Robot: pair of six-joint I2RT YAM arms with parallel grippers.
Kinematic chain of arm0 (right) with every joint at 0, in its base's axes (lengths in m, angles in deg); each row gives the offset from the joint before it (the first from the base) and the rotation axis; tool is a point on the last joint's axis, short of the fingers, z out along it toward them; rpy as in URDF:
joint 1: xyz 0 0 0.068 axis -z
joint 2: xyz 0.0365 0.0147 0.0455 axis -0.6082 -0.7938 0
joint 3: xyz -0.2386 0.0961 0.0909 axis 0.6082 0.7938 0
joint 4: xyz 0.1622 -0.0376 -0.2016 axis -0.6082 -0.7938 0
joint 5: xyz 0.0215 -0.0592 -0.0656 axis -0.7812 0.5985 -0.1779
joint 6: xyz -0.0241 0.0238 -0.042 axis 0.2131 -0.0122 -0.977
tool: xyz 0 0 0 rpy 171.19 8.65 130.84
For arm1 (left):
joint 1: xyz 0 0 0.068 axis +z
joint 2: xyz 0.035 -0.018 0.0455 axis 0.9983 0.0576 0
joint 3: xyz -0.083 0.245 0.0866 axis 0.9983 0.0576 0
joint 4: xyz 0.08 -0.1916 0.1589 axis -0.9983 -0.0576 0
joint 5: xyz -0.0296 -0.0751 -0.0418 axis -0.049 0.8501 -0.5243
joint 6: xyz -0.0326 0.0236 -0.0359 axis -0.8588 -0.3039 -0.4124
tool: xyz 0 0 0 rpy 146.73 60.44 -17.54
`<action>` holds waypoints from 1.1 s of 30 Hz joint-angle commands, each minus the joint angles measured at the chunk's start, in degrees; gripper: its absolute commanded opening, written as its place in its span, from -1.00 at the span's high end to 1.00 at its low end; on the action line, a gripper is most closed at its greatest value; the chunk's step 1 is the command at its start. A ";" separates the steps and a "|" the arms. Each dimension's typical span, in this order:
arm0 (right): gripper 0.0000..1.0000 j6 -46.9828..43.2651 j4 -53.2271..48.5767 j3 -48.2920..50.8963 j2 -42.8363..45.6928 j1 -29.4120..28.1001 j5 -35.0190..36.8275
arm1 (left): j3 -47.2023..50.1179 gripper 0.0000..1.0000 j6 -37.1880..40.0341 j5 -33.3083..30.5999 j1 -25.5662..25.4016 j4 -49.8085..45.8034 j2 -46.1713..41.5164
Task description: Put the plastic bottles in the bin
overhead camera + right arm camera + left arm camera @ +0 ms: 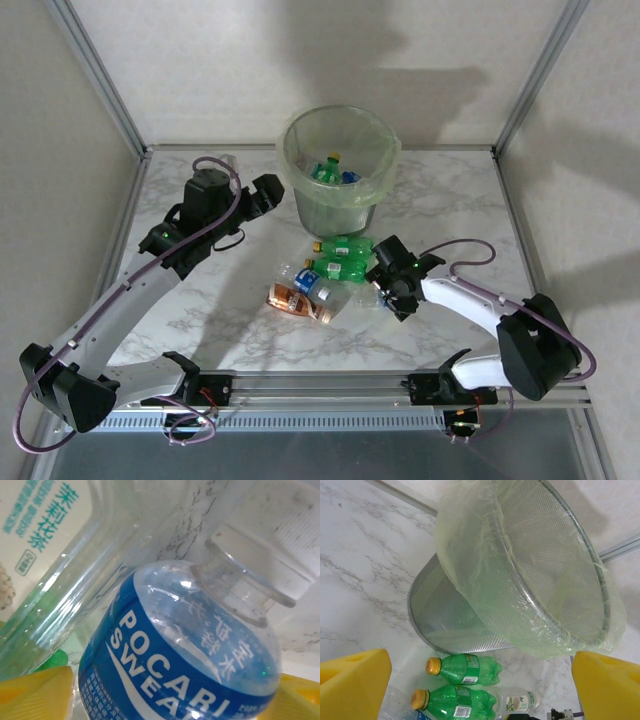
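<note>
The bin (372,196) stands at the back centre, a grey mesh pail with a pale green liner (520,595), and a few bottles (332,170) lie inside it. Several more bottles lie in front of it: two green ones (343,246) (465,669), a blue-labelled one (304,281), an orange one (290,298) and a clear one (520,700). My left gripper (270,195) (480,672) hangs open and empty just left of the bin. My right gripper (385,285) (172,690) is low among the bottles, open, with a blue Pocari Sweat bottle (175,660) lying between its yellow fingers (35,695).
The marble table (450,200) is framed by aluminium posts and a rail at the near edge. Another clear bottle with a white label (60,545) lies against the Pocari bottle. Open marble lies left and right of the bottle cluster.
</note>
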 commanded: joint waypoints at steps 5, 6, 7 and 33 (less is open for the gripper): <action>-0.67 -2.79 0.72 0.26 -1.97 1.07 0.26 | 0.82 -0.84 0.39 0.30 0.76 -0.85 -2.27; -0.65 -2.92 0.82 0.21 -2.16 1.17 0.31 | 0.93 -0.84 0.34 0.25 0.82 -0.89 -2.36; -0.62 -3.09 0.95 0.44 -2.36 1.26 0.32 | 1.03 -0.84 0.31 0.20 0.83 -0.91 -2.44; -0.41 -5.12 -6.96 -1.10 8.78 2.30 3.87 | 3.09 -0.82 -2.35 0.26 1.31 1.04 -3.85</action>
